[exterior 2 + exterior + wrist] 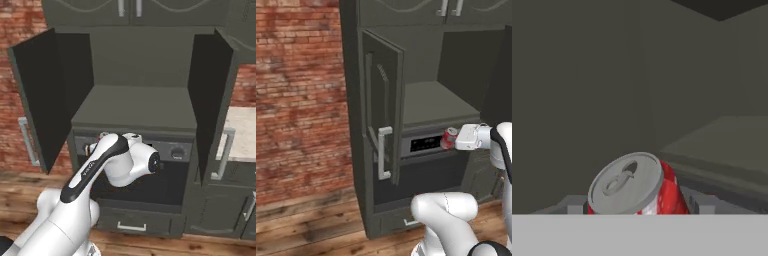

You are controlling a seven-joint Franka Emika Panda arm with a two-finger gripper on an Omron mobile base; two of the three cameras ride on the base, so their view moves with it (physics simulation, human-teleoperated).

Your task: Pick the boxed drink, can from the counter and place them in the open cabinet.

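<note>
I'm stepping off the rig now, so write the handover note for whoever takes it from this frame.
Gripper: shut on the can, which is tilted, silver top toward the hand camera.
Position: the can is held in front of the open cabinet, just below the front edge of its shelf, by the dark panel underneath. Both doors stand open.
Done: can picked up and brought to the cabinet.
Left: lift the can over the shelf edge, set it down inside, release. The shelf as seen holds no boxed drink, so that one likely remains to be fetched and placed.
</note>
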